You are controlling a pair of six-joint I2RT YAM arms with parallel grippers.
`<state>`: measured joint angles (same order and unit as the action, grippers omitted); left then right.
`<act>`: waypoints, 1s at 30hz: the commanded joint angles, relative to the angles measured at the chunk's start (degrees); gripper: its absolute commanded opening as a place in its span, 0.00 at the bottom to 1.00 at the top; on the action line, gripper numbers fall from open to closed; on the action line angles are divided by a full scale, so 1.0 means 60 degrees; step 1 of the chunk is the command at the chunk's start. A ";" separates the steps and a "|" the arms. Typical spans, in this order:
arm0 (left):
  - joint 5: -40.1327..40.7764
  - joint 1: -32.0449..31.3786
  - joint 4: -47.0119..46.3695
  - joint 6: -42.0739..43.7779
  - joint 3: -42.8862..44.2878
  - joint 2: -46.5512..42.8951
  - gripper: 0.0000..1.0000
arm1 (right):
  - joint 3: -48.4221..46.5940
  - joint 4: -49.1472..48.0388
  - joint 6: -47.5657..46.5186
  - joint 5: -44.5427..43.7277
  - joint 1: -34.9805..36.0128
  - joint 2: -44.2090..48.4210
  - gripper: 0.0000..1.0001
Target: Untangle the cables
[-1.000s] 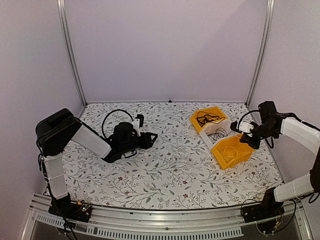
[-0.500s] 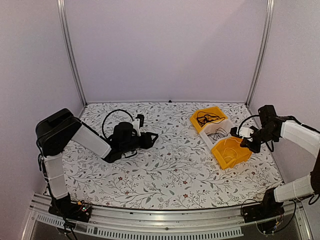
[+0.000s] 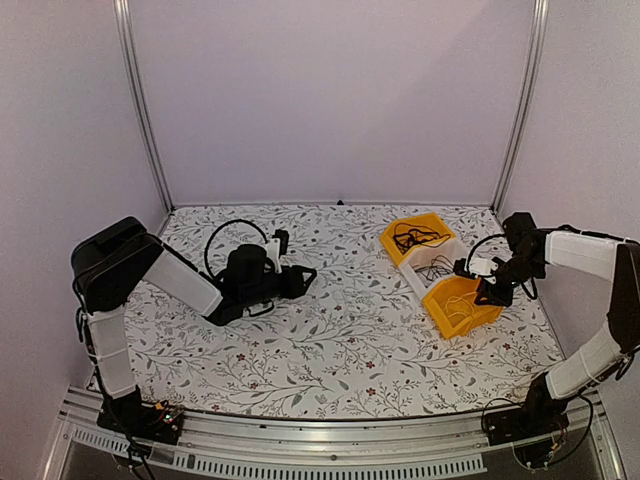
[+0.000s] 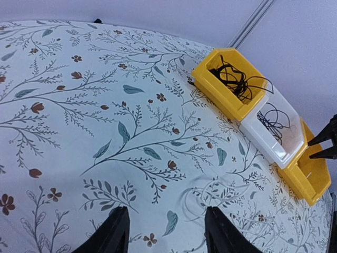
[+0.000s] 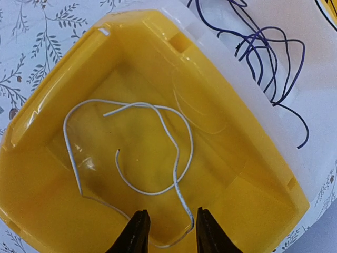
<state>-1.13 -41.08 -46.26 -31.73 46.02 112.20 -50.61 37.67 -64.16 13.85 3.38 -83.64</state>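
Three bins stand in a row at the right. The far yellow bin (image 3: pixel 388 243) holds tangled black cables (image 3: pixel 412 238), also shown in the left wrist view (image 4: pixel 235 81). The white bin (image 3: pixel 412 280) holds a thin dark cable (image 5: pixel 263 52). The near yellow bin (image 3: pixel 440 318) holds a looping white cable (image 5: pixel 158 153). My right gripper (image 5: pixel 171 237) hovers open inside this bin, with a bend of the cable lying between its fingers; it shows in the top view too (image 3: pixel 482 288). My left gripper (image 4: pixel 166 237) is open and empty above the table, with a faint white cable (image 4: pixel 210 192) on the cloth ahead.
The table is covered by a white cloth with a leaf and flower print (image 3: pixel 340 340). Metal frame posts (image 3: pixel 140 110) stand at the back corners. The left arm's black hose (image 3: pixel 225 235) arches over its wrist at mid-left.
My right gripper has moved down into the near yellow bin. The left arm has not moved.
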 commanded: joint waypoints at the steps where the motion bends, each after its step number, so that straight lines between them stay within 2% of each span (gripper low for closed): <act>1: -0.0111 0.0120 0.0226 0.0193 0.0137 -0.0206 0.49 | -0.0095 0.0197 0.0020 -0.0453 0.0063 0.0415 0.39; 5: -0.0248 0.0117 0.0317 0.0240 0.0318 -0.0142 0.49 | -0.0527 0.0884 -0.0085 -0.0249 0.0062 0.1063 0.50; 9: -0.0561 0.0117 0.0505 0.0354 0.0547 -0.0068 0.49 | -0.1725 0.1497 0.0196 0.0579 0.0104 0.1594 0.57; 14: -0.1063 0.0123 0.0993 0.0486 0.0767 -0.0103 0.49 | -0.2979 0.0748 0.1670 0.1513 0.0388 0.1697 0.64; 16: -0.1277 0.0096 0.1414 0.0536 0.0918 -0.0132 0.49 | -0.3218 0.0525 0.2072 0.2581 0.0428 0.1653 0.66; 18: -0.1350 0.0060 0.1912 0.0594 0.1052 -0.0193 0.49 | -0.3137 0.0114 0.2365 0.3640 0.0660 0.1512 0.66; 19: -0.1329 0.0027 0.2238 0.0650 0.1083 -0.0244 0.49 | -0.3055 -0.0177 0.2566 0.3707 0.0947 0.1417 0.66; 23: -0.1352 -0.0111 0.3366 0.0852 0.1311 -0.0365 0.49 | -0.2985 -0.1157 0.3136 0.2443 0.2654 0.0200 0.58; 30: -0.1679 -0.0427 0.3829 0.0765 0.1480 0.0042 0.49 | -0.4370 -0.1569 0.4146 0.2274 0.3761 -0.2970 0.48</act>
<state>-8.82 -42.39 -26.57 -27.57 53.08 112.07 -71.83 30.87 -44.31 28.69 24.03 -92.90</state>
